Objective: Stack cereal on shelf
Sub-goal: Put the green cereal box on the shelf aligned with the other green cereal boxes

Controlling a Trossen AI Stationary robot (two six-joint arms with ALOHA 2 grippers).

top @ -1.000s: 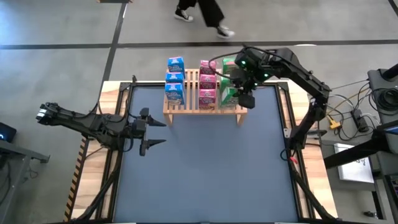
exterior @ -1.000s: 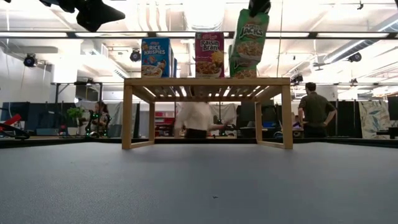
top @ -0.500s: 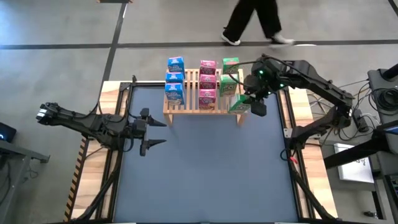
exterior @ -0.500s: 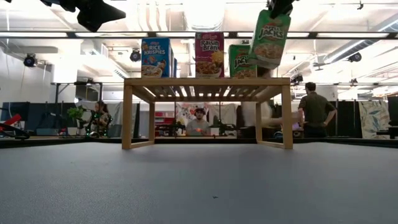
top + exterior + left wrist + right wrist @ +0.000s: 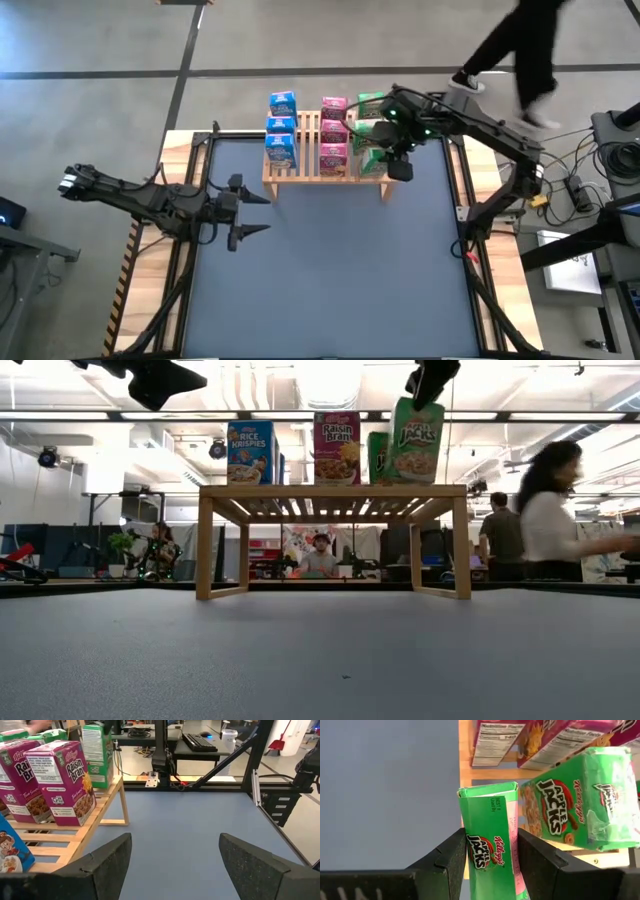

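I've got the last green Apple Jacks box (image 5: 492, 845) pinched in the right gripper (image 5: 396, 160), hovering over the shelf's (image 5: 330, 172) front right corner beside the other green boxes. Next I'd lower it squarely, then release. Left gripper (image 5: 243, 211) waits open, just off the shelf's front left corner.

Overhead looks straight down, low looks level across the table; both share the shelf (image 5: 327, 172) with close wrist cameras.

A: What lies beyond the table (image 5: 330, 280)?
B: A person (image 5: 555, 510) in a white top at right, a seated person (image 5: 319, 557) behind, and cables (image 5: 570, 185) on the floor.
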